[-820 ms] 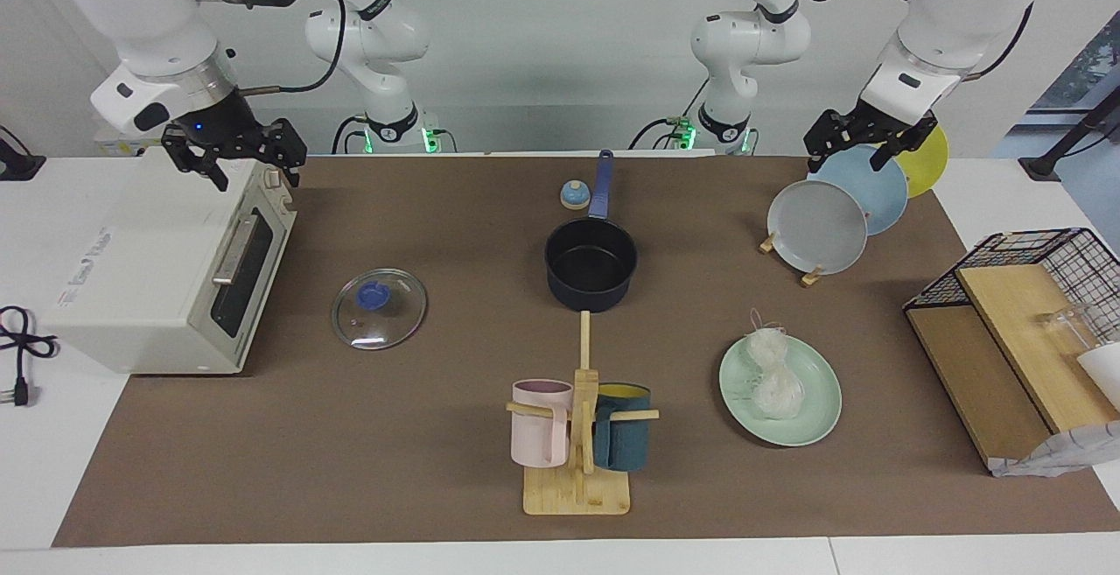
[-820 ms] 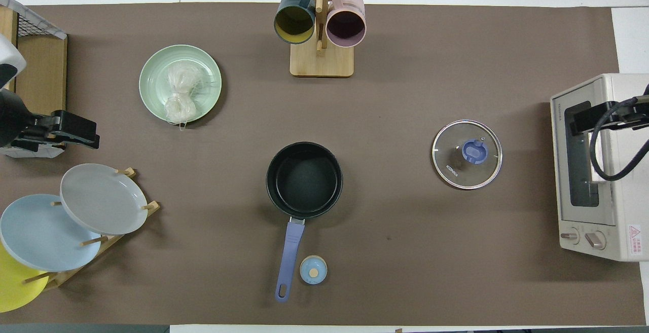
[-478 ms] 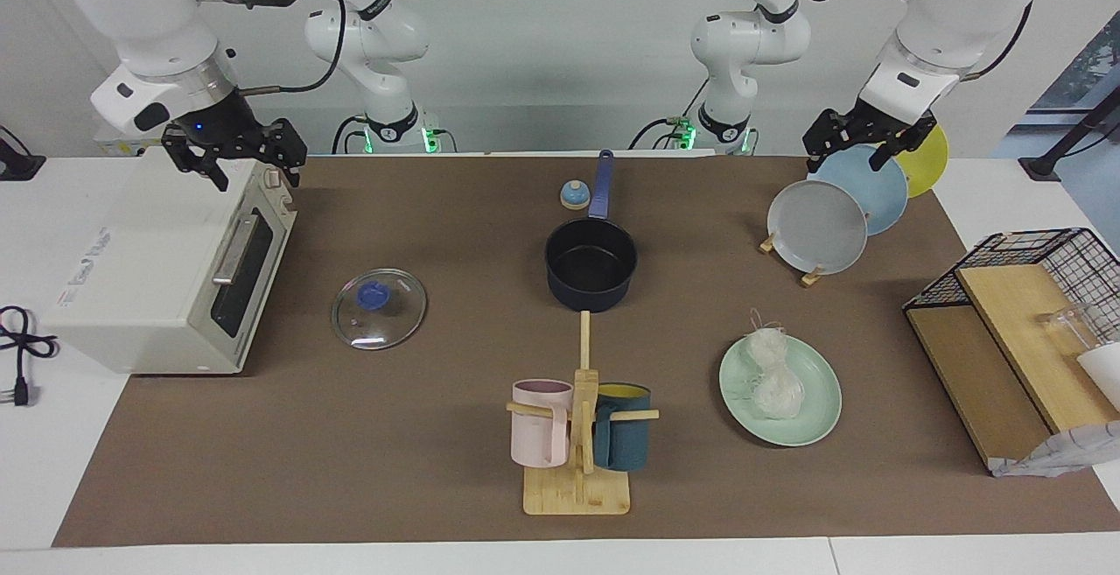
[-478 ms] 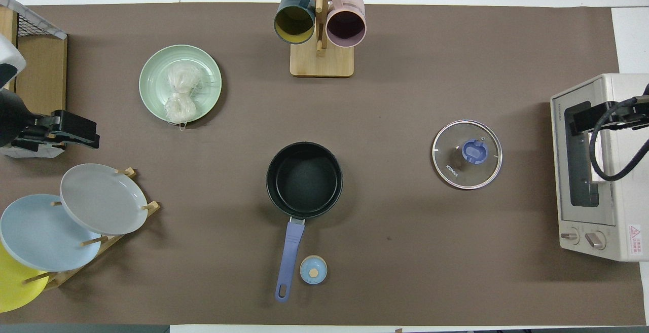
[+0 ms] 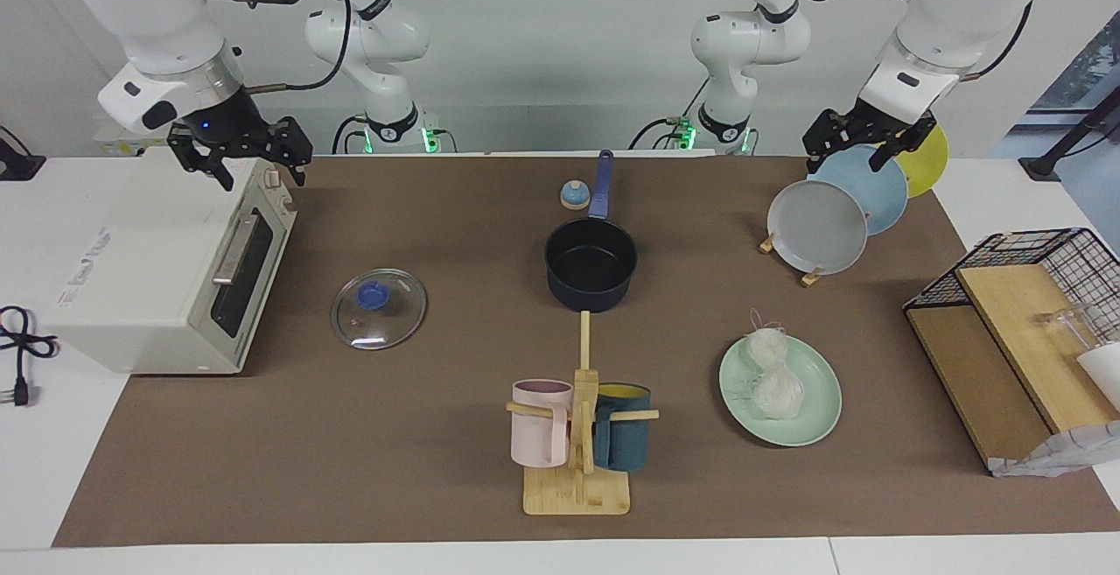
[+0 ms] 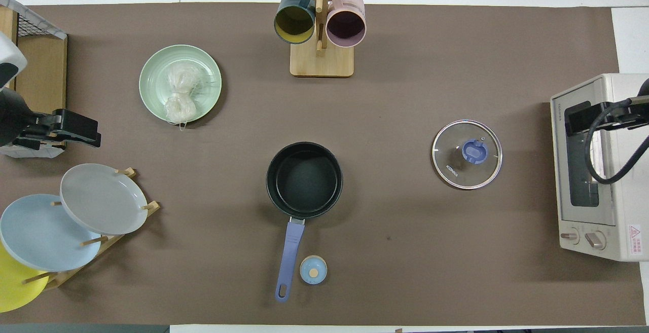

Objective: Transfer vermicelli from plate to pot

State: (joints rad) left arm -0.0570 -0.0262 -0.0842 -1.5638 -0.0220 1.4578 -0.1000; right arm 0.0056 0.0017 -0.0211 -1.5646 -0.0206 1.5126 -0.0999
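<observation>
The vermicelli lies in two white clumps on the mint-green plate, toward the left arm's end of the table. In the overhead view the vermicelli sits on the plate the same way. The dark pot stands mid-table, nearer to the robots than the plate, its blue handle pointing at them; seen from overhead the pot is empty. My left gripper hangs open over the plate rack and shows in the overhead view. My right gripper hangs open over the toaster oven's top and shows in the overhead view.
A glass lid lies between the pot and the toaster oven. A mug tree with pink and teal mugs stands farther out. A rack holds grey, blue and yellow plates. A wire-and-wood shelf and a small blue timer stand nearby.
My right gripper has stayed almost in place over the toaster oven. My left gripper has barely moved. The vermicelli, plate and pot are unmoved.
</observation>
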